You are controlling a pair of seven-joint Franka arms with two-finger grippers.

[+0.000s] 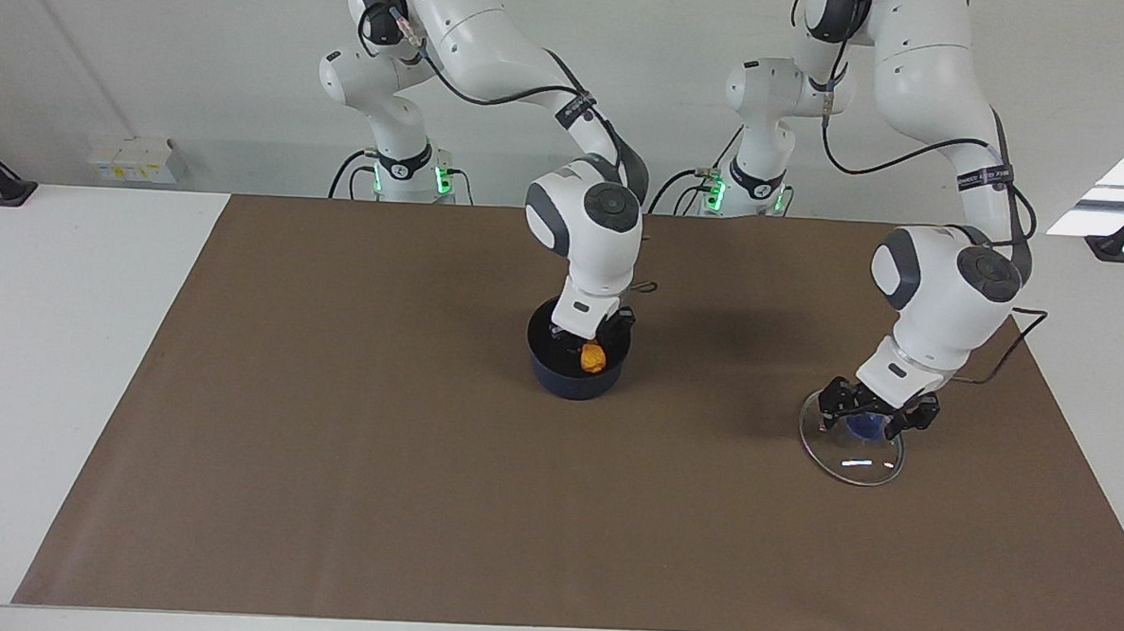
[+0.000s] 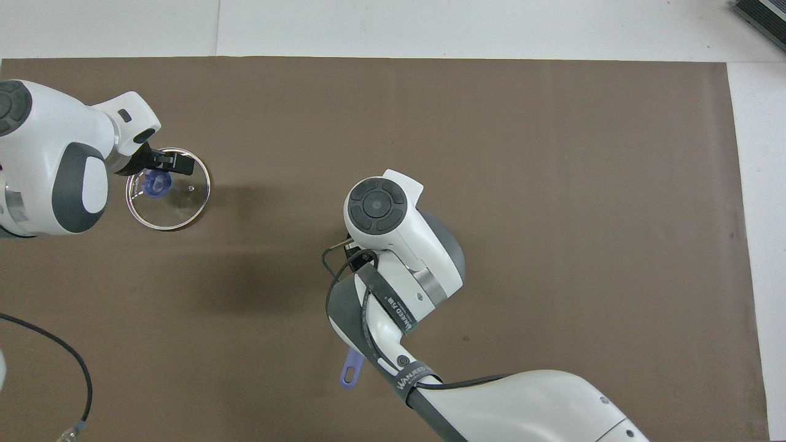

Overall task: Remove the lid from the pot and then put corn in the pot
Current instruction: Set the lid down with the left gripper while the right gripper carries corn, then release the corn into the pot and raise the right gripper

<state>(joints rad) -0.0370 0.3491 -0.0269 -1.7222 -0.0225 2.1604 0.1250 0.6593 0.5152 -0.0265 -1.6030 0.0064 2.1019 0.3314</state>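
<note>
The dark blue pot [image 1: 571,373] stands on the brown mat near the table's middle. The orange corn [image 1: 593,357] is inside its rim, directly under my right gripper [image 1: 591,336], which reaches down into the pot's mouth. In the overhead view the right arm hides the pot and corn; only the pot's handle tip [image 2: 349,374] shows. The clear glass lid [image 1: 850,453] [image 2: 167,196] lies flat on the mat toward the left arm's end. My left gripper [image 1: 875,419] [image 2: 169,162] hangs open just above the lid's blue knob [image 1: 865,426] [image 2: 153,183], holding nothing.
The brown mat [image 1: 328,457] covers most of the white table [image 1: 68,332]. A black cable [image 2: 55,356] trails across the mat near the left arm's base. Both arm bases stand at the table's edge.
</note>
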